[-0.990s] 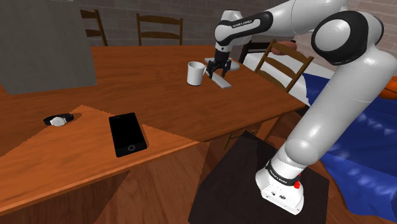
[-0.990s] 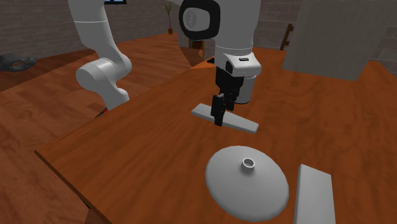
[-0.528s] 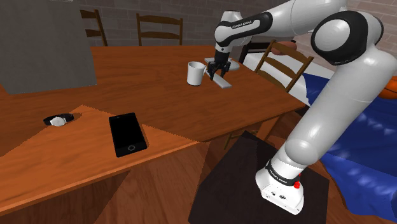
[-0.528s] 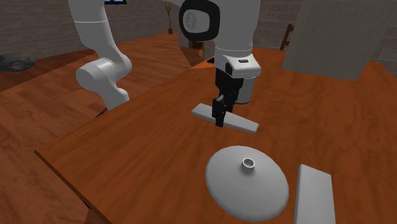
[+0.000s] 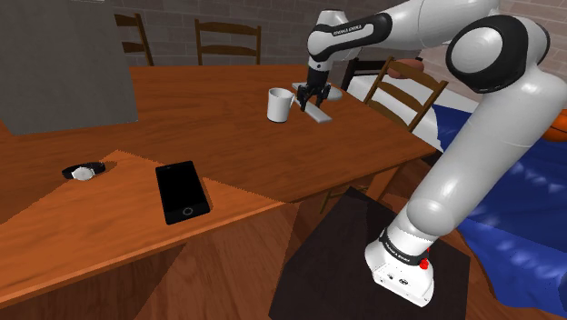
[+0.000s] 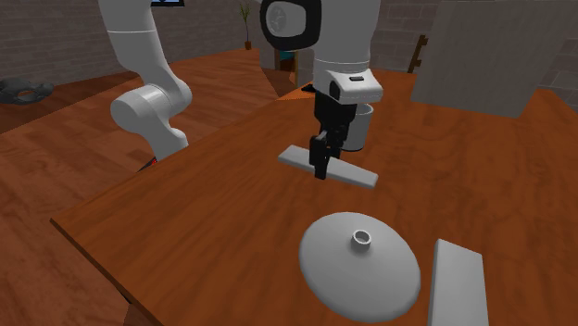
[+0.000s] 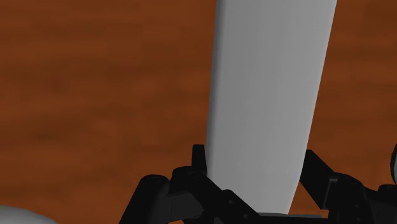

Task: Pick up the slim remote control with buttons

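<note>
Even, moderately bright light, warm sheen on the wooden table (image 5: pixel 227 136), soft shading along the arm (image 5: pixel 482 164)

Remote (image 7: pixel 267 102) running off wrist view's edge, far end being cut; near end hiding behind claw (image 7: pixel 254 162). In second exterior view, claw (image 6: pixel 320 167) covering remote's (image 6: pixel 357 175) middle; arm masking most of mug (image 6: pixel 364 130). Grey slab (image 6: pixel 457 282) being clipped by bottom edge. Watch (image 5: pixel 84 170) dial showing too small to read.
</note>
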Controlling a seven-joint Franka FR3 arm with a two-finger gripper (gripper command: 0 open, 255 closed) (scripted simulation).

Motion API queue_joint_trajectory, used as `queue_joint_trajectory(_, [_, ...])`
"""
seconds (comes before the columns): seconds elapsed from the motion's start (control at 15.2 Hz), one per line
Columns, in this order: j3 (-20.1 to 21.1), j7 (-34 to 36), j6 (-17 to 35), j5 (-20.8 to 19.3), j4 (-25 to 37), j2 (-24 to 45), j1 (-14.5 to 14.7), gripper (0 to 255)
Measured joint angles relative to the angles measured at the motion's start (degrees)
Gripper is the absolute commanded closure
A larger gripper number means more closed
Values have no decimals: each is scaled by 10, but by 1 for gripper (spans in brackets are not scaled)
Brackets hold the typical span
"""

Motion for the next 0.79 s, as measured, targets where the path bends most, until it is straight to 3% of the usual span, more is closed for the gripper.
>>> queue_joint_trajectory(0.79, [1,3,-86,-3,72,-14,1,255])
